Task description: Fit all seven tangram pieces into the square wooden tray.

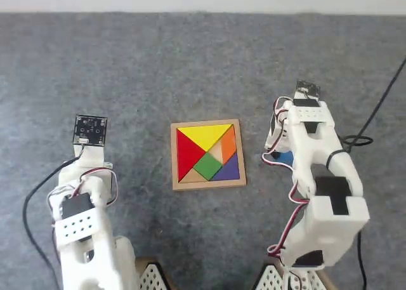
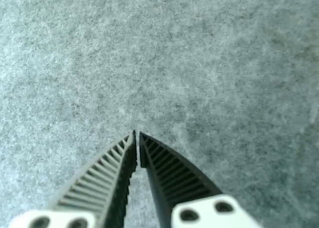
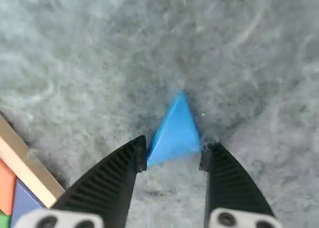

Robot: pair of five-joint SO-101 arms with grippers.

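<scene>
Closest in, at 7 and 4 o'clock from the square wooden tray (image 1: 172,157): left arm (image 1: 82,220) and right arm (image 1: 330,195), both white. At 9 o'clock, well apart from the tray: left gripper (image 2: 137,134), pinched fully closed, tips meeting, gripping nothing, bare grey felt (image 1: 190,61) all round. At centre, lying flat: the tray, raised rim unbroken on four sides, holding yellow triangle (image 1: 204,136), red triangle (image 1: 187,151), orange piece (image 1: 228,144), green square (image 1: 207,165) and purple triangle (image 1: 228,169). Two pale patches among them, bare wood or pale pieces, impossible to tell which. At 3 o'clock, near the tray's rim but apart from it: blue triangle (image 3: 174,130), flat on the felt, apex pointing away from the right gripper (image 3: 172,150). Spread about as wide as the triangle's base, one fingertip at each base corner, piece not lifted; firmness of contact impossible to judge. Beyond, toward 12 o'clock, wide open felt up to its far edge. At 2 o'clock, a black cable (image 1: 374,112) trailing.
</scene>
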